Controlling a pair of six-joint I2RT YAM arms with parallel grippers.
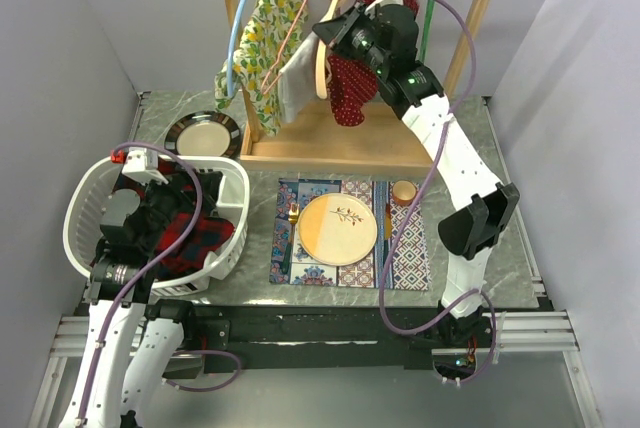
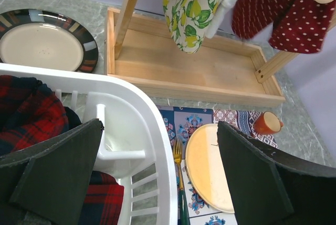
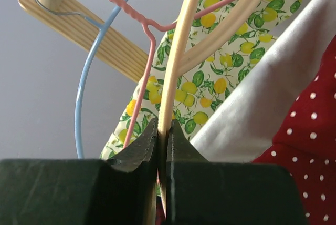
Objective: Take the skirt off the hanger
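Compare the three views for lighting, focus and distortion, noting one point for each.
Top external: even, soft light, no harsh shadows, sharp throughout. Left wrist: the left gripper is a dark, underlit shape; the wooden rack base beyond is sharp. Right wrist: the right gripper, nearly black, pinches the pale hanger against crisp lemon-print cloth.

My overhead camera looked down from above the near edge, covering the table to the far rack. The left wrist camera sat low over the near-left basket, facing the rack's base. The right one looked up, close, along a wooden hanger. All three caught the lemon-print cloth.
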